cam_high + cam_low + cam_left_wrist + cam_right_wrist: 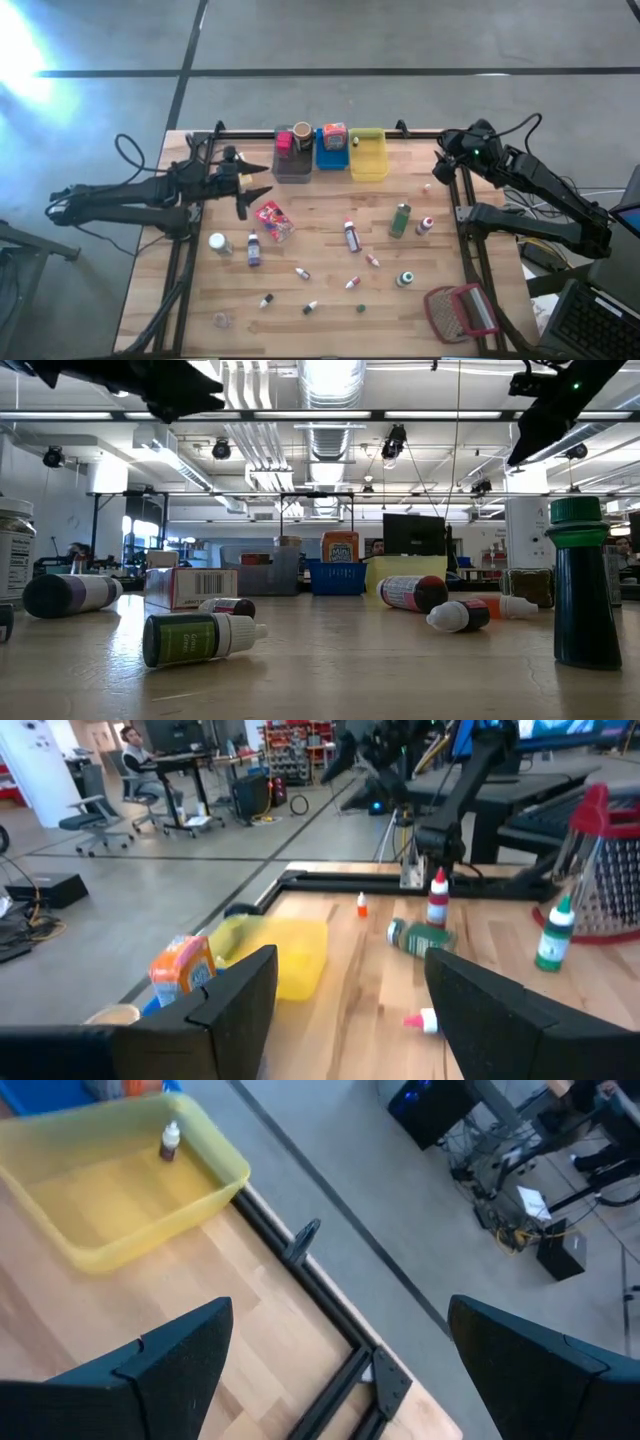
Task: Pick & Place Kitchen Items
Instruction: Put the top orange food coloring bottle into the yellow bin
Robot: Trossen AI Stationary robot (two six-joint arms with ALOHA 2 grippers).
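Left tool (252, 185) spread, empty, above red packet (273, 220); right tool (440, 160) spread wide — holding nothing

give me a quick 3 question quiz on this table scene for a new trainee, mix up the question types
1. True or false: the yellow bin holds one small bottle.
2. Multiple choice: the red packet lies nearest which gripper? A) left gripper B) right gripper C) equally near both
3. Fill in: the red-framed grater lies at the table's near ____ corner, by the robot's own sides.

Key
1. True: one small bottle stands at the bin's edge in the right wrist view.
2. A: the packet lies just below the left gripper's open fingers in the high view.
3. Right.
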